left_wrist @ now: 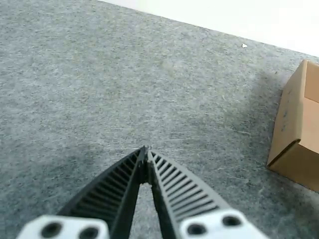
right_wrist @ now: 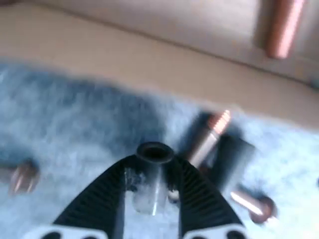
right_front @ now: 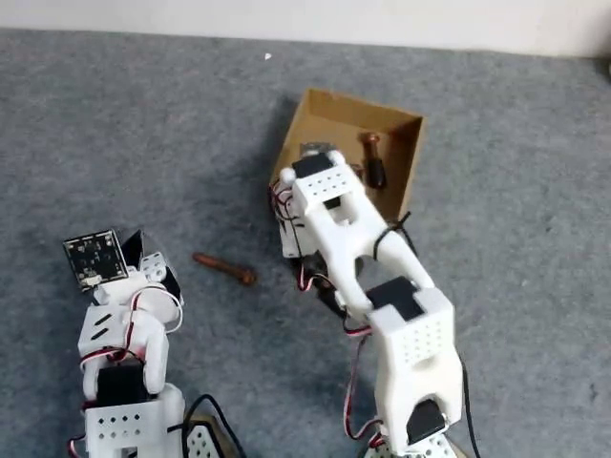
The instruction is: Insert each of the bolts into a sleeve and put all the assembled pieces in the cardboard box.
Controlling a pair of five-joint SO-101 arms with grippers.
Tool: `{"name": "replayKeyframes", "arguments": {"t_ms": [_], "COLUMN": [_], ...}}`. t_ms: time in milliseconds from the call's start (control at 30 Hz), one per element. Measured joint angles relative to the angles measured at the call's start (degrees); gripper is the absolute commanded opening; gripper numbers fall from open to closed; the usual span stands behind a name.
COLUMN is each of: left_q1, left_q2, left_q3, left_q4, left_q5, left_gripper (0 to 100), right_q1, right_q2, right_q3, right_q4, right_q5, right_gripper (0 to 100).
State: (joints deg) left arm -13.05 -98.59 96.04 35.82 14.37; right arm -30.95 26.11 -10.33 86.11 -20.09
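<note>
Grey felt table (right_front: 115, 114) — the right gripper (right_wrist: 153, 161) had a sleeve (right_wrist: 153, 151) in hand, close by the cardboard box (right_front: 348, 103).
Its fingers were part-closed around the dark sleeve, whose long axis seemed to run along the jaws, with the open mouth out at the fingertips and tipped up toward the wrist camera. Just beyond, a copper bolt (right_wrist: 209, 133) lay slanted beside a second sleeve (right_wrist: 232, 155); farther off, a copper piece (right_front: 372, 160) rested inside the box. The left gripper (left_wrist: 144, 155) was pinched fully together on nothing (well apart from the box). To do this step well, I judge, the held sleeve's mouth should be unobstructed and level, and a bolt brought in line with the bore — any tilt would likely jam it.
</note>
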Motion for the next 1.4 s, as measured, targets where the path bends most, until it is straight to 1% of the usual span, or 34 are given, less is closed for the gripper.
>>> {"name": "replayKeyframes", "arguments": {"t_ms": [100, 167, 300, 400, 600, 733, 867, 967, 1033, 1200, 1400], "left_q1": [0.0, 0.0, 0.0, 0.0, 0.0, 0.0, 0.0, 0.0, 0.0, 0.0, 0.0], "left_q2": [0.0, 0.0, 0.0, 0.0, 0.0, 0.0, 0.0, 0.0, 0.0, 0.0, 0.1], "left_q3": [0.0, 0.0, 0.0, 0.0, 0.0, 0.0, 0.0, 0.0, -0.1, -2.4, -8.4], "left_q4": [0.0, 0.0, 0.0, 0.0, 0.0, 1.4, 2.8, 4.0, 6.2, 14.7, 22.0], "left_q5": [0.0, 0.0, 0.0, -0.7, -9.0, -13.1, -17.8, -20.5, -21.7, -25.3, -31.7], "left_gripper": [3, 3, 3, 3, 3, 3, 3, 3, 3, 3, 3], "right_q1": [0.2, 0.0, 0.0, 1.4, 6.4, 7.5, 7.7, 7.8, 7.8, 8.4, 12.7], "right_q2": [-8.5, -15.1, -27.7, -36.4, -51.6, -59.3, -64.2, -65.8, -66.0, -66.3, -66.6], "right_q3": [0.4, 3.3, 12.6, 21.3, 42.4, 55.6, 64.8, 68.9, 70.6, 71.8, 71.8], "right_q4": [1.8, 2.3, 2.5, -0.1, -14.2, -25.6, -33.7, -37.4, -39.0, -40.6, -40.8], "right_q5": [1.3, 2.1, 2.9, 3.1, 9.1, 9.8, 9.8, 9.8, 9.8, 9.8, 9.8], "right_gripper": [0.5, 0.5, 0.5, 0.5, 0.5, 0.5, 0.5, 0.5, 0.5, 0.5, 0.5]}}
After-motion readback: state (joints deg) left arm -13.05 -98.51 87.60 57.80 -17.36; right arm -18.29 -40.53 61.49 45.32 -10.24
